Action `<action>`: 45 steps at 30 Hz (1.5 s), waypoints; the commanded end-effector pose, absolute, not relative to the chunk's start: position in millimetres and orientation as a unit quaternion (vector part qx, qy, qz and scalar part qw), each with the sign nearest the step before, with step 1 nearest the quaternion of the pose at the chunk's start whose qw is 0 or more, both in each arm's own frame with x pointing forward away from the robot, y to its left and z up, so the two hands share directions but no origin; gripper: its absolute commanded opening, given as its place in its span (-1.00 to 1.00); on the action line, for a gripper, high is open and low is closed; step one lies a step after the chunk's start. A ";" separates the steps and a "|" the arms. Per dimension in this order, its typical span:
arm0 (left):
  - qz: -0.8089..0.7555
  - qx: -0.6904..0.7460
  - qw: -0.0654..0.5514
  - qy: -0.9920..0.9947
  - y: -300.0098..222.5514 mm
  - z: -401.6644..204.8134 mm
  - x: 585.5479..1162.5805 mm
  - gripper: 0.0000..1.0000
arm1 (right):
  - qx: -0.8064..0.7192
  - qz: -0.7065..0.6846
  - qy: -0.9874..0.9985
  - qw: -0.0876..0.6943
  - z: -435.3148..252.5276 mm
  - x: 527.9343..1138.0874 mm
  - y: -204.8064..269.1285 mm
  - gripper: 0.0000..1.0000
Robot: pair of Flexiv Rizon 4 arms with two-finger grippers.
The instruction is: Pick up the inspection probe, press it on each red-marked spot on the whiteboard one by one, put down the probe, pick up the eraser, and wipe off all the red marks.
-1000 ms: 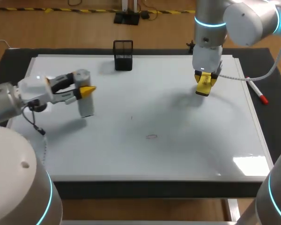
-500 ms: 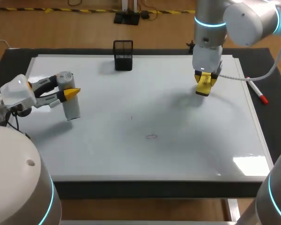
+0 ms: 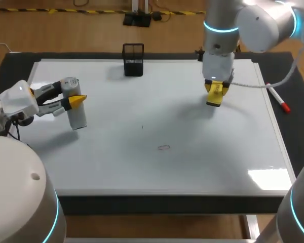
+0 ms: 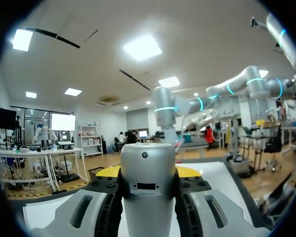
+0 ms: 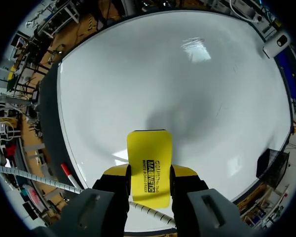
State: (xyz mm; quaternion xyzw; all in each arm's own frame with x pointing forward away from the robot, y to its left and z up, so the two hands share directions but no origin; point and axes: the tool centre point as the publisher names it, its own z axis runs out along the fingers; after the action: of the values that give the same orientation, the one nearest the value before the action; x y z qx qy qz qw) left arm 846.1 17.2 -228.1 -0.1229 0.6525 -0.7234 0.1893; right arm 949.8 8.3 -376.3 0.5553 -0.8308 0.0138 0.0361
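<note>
While your right gripper (image 3: 215, 90) hung over the far right part of the white rectangular whiteboard (image 3: 116, 167) in the head view, clamped on the yellow block-shaped eraser (image 3: 213, 101), a faint oval mark (image 3: 163, 147) lay well apart from it, near the board's middle. I judged that you should carry the eraser over that mark, lower it flat and wipe with even pressure. Your left gripper (image 3: 71, 101) held the silver cylindrical inspection probe (image 3: 76, 114) upright at the board's left side, its foot clear of the board; setting it down was not yet done.

From the left wrist view, both fingers pressed the probe's sides.

From the right wrist view, the eraser sat gripped between both fingers, apart from the board, its shadow beneath.
</note>
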 end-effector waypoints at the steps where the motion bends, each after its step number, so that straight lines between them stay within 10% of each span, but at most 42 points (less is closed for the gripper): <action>1: -0.723 -0.123 0.190 0.652 17.1 -227.2 845.5 -1.00 | 0.569 0.022 -0.822 0.031 -376.0 936.1 23.9 -1.00; 45: -0.723 -0.123 0.190 0.652 17.1 -227.2 845.5 -1.00 | 0.675 0.048 -0.737 0.000 -390.0 770.6 222.8 -1.00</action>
State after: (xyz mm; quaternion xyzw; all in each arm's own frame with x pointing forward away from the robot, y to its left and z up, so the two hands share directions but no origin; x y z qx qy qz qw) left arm 846.2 17.1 -228.2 -0.1233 0.6523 -0.7235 0.1894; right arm 775.4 222.1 -386.3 0.6745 -0.7370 0.0426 0.0043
